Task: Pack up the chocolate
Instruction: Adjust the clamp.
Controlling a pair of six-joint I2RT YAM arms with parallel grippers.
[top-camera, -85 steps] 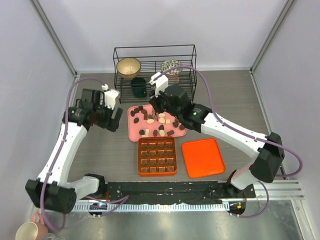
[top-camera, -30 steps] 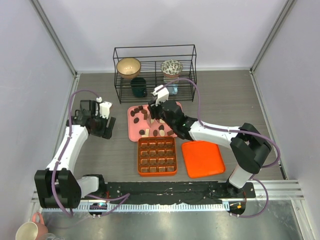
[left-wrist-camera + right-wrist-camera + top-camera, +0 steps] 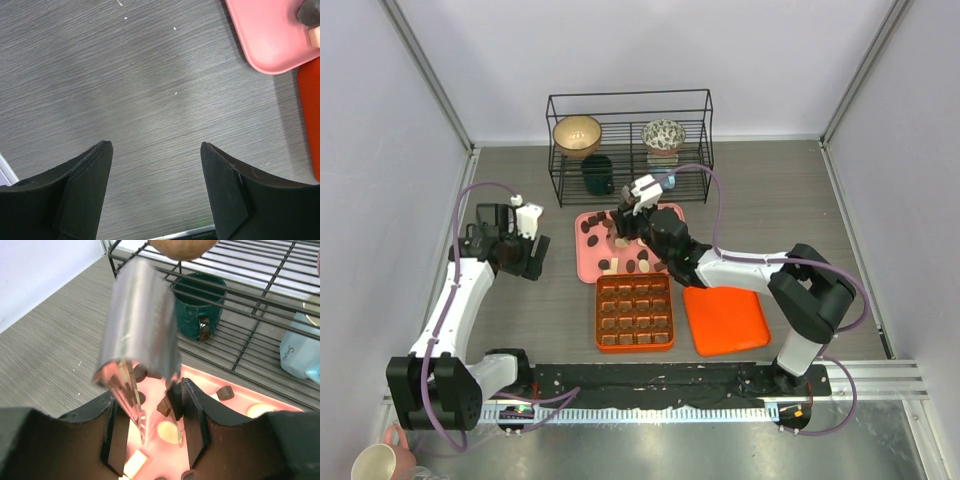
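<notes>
Apart: left end effector [image 3: 155,150], tray corner [image 3: 267,47].

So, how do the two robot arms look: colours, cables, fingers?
The left arm and right arm have white links and black joints. A purple cable loops along each. The left tool and right tool are black, each with two broad fingers, and a small white block sits at each wrist.

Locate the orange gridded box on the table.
In the top view, the orange gridded box sits centrally, directly below the pink tray in the picture, with the flat orange lid beside it on the robot's right.
</notes>
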